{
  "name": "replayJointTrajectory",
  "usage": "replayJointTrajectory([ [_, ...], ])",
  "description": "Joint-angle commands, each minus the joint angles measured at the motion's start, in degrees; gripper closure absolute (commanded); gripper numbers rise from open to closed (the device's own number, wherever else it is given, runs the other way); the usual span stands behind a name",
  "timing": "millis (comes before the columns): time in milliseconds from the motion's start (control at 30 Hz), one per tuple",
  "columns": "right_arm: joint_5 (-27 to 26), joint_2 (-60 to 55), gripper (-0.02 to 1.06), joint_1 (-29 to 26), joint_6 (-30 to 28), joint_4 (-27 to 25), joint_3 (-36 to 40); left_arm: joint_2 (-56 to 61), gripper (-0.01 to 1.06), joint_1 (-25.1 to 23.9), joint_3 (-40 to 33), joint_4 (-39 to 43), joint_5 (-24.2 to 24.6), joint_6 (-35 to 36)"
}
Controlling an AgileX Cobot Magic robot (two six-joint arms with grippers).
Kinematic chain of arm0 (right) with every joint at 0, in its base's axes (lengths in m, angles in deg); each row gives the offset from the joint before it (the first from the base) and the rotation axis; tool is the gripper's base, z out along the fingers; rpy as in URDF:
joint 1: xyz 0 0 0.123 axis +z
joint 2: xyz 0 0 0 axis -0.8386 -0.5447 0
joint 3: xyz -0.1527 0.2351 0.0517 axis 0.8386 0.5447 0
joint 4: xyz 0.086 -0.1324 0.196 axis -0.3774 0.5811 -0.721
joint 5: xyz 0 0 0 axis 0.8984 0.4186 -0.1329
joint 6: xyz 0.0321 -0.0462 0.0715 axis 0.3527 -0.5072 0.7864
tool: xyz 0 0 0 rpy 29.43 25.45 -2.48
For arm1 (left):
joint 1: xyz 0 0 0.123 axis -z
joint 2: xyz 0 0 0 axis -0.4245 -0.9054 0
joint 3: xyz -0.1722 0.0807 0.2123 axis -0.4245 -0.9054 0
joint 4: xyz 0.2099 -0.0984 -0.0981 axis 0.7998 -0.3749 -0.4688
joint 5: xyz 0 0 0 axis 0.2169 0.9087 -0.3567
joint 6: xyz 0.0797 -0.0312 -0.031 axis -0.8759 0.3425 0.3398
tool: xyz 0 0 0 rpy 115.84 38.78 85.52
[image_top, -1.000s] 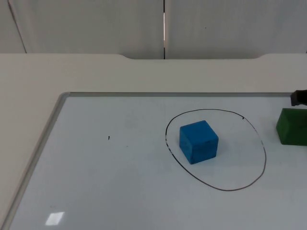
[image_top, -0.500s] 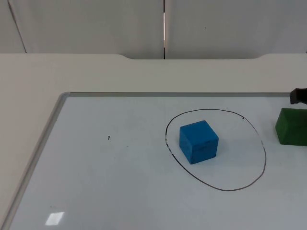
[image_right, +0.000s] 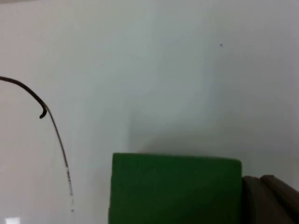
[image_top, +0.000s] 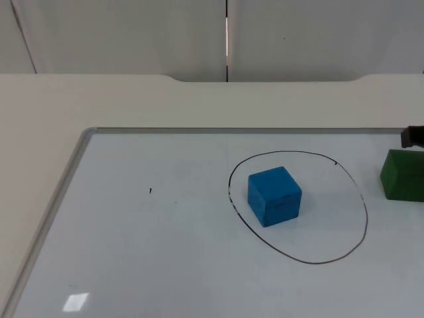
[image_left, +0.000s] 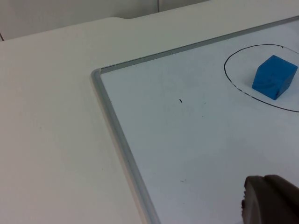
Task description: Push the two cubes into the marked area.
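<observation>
Whiteboard [image_top: 132,265] lying on the surface, blue cube [image_top: 274,196] sitting inside the drawn ring [image_top: 366,218]. Green cube [image_top: 401,175] waiting just outside it; right end effector [image_top: 414,136], grip unreadable, needing to push it leftward. Left end effector [image_left: 271,200], grip unreadable, idling.

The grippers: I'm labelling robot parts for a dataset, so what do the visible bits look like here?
The left gripper shows as a dark grey-black, matte fingertip with a rounded, blunt end. The right gripper shows a similar dark, matte fingertip; in the top view it is a small black blocky tip. No markings are discernible.
</observation>
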Motion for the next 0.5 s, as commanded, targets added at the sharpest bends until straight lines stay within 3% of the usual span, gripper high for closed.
replayJointTrajectory([
  [0, 0.57, -0.12, 1.05, 0.14, 0.36, -0.2, -0.4, 0.21, 1.05, -0.14, -0.3, 0.21, 0.18, 0.0],
  [333, 0.37, -0.12, 1.05, 1.35, 0.63, -0.42, -0.4, 0.21, 1.05, -0.14, -0.3, 0.21, 0.18, 0.0],
  [467, -3.67, -0.12, 1.05, 5.27, 0.63, -0.18, -0.4, 0.21, 1.05, -0.14, -0.3, 0.21, 0.18, 0.0],
])
